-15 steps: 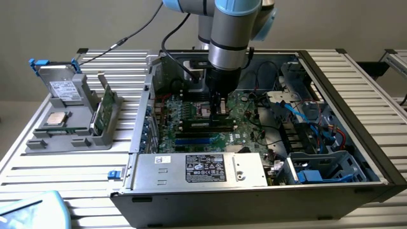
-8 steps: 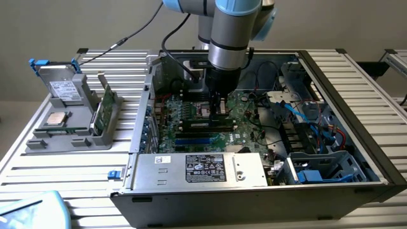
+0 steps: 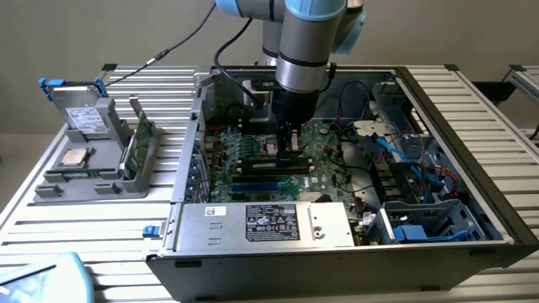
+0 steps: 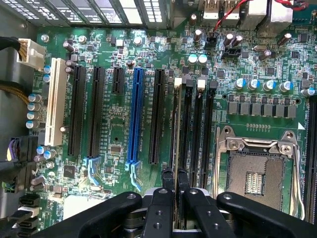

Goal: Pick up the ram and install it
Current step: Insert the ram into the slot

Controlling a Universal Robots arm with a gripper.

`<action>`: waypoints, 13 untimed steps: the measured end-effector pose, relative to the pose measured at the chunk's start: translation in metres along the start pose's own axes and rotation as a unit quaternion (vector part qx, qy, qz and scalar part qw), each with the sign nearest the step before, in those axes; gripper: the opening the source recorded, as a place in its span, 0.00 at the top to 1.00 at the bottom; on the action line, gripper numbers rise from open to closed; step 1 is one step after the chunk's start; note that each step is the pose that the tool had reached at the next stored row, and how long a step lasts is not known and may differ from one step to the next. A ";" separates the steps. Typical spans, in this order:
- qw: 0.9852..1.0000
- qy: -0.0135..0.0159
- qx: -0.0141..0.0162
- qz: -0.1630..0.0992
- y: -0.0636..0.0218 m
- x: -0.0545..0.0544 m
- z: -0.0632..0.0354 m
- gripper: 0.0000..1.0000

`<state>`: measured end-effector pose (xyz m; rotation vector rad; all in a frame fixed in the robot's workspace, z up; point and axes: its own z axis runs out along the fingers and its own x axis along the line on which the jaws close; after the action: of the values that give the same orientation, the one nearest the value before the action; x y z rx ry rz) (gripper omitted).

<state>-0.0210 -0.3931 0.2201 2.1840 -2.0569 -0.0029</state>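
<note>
Black gripper (image 4: 176,182) had its fingers (image 4: 166,181) clamped on the ram (image 4: 176,129), a long, thin green circuit-board stick seen edge-on. Pick-up looked done. The ram stood on edge at the end of the row of black memory slots (image 4: 198,134) on the green motherboard (image 4: 114,124), its long axis parallel to them. Whether it was fully seated could not be told.

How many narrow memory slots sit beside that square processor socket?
4, side by side beside the processor socket. The outermost slot is where the pincer holds the ram; the second slot, third slot and fourth slot follow toward the socket. More may be hidden.
</note>
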 end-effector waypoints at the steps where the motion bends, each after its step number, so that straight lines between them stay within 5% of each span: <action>1: 1.000 0.000 0.000 0.000 0.0000 0.000 0.0000 0.86; 13: 1.000 0.001 -0.005 -0.001 -0.0005 0.000 0.0000 0.86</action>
<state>-0.0204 -0.3933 0.2200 2.1785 -2.0494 -0.0113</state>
